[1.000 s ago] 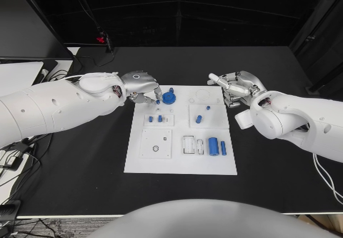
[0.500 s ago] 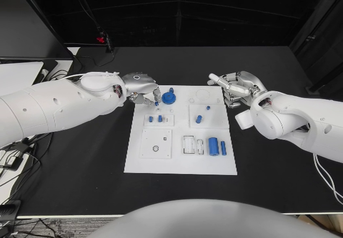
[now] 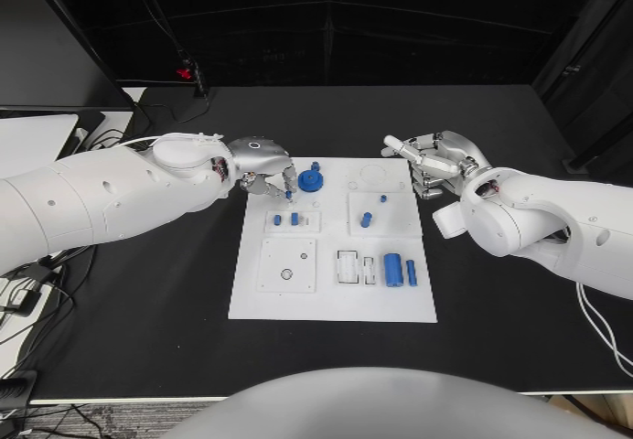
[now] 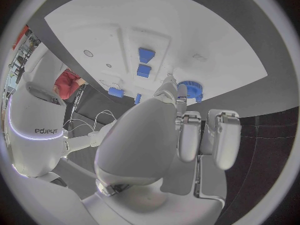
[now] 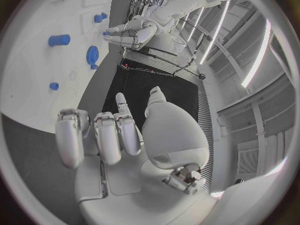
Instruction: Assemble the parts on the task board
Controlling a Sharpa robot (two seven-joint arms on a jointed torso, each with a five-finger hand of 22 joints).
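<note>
Assembly of the task board [image 3: 333, 306], early to middle stage, read from the robot's left to its right. The left hand [image 3: 262, 165] sits at the board's far-left corner with its fingers curled down beside the blue gear [image 3: 311, 179]; whether a small part is pinched at the fingertips cannot be told, though the left wrist view shows a fingertip just beside the gear [image 4: 189, 90]. The gear appears seated on its post, so that step is judged done or nearly so. Nearer the robot, two small blue pieces [image 3: 285, 219] stand in the left block, and the plate with an oval hole [image 3: 288, 273] looks unfilled. At centre-right, a blue peg [image 3: 367, 219] stands on its block; the large blue cylinder [image 3: 393, 270] and the slim blue cylinder [image 3: 412, 273] lie loose beside the empty slotted holder [image 3: 349, 266], apparently still to be inserted. The right hand [image 3: 432, 163] hovers at the board's far-right edge, fingers loosely curled, holding nothing.
</note>
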